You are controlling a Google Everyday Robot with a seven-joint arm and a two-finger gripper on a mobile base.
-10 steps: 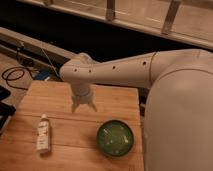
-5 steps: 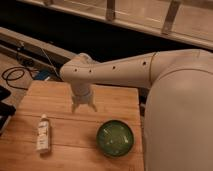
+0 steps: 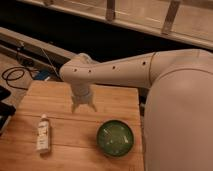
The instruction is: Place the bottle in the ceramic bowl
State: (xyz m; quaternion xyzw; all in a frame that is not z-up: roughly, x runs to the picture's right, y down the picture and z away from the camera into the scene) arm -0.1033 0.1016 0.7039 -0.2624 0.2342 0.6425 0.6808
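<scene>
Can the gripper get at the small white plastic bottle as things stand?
Probably yes: the open gripper hangs over the wooden table, empty, and only bare wood lies between it and the small white plastic bottle.

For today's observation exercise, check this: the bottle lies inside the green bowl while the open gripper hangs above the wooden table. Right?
Wrong in one respect: the camera view shows the bottle lying on the wooden table, left of the green bowl in the picture and apart from it, not inside. The open gripper does hang above the table.
</scene>
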